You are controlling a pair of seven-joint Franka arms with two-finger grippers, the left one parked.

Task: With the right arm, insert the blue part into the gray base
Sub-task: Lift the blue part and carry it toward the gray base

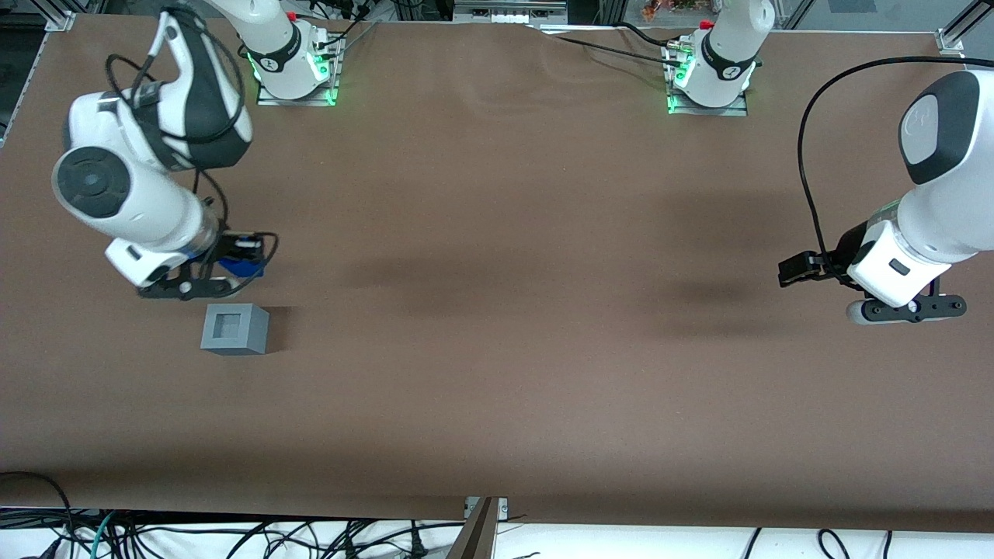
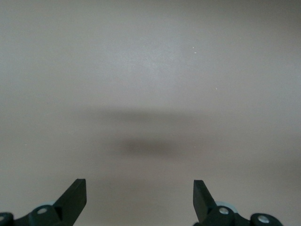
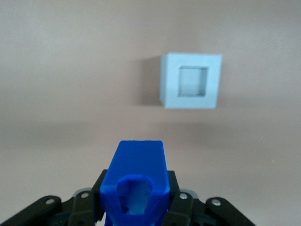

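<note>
Toward the working arm's end of the brown table (image 1: 497,349), your black two-finger gripper (image 1: 203,284) hangs above the surface, clamped on the small bright-blue plastic block (image 3: 136,181). Light-gray plastic cube (image 1: 235,328) with its square recess facing up sits on the table, nearer the front camera than the gripper, close by, not touching. Block not yet over the recess; you likely need to carry it forward, then lower

My gripper (image 3: 135,207) clamped on the blue part (image 3: 136,181), lifted above the brown table (image 3: 61,70), the gray base (image 3: 192,81) at one o'clock, well apart, recess facing up.
</note>
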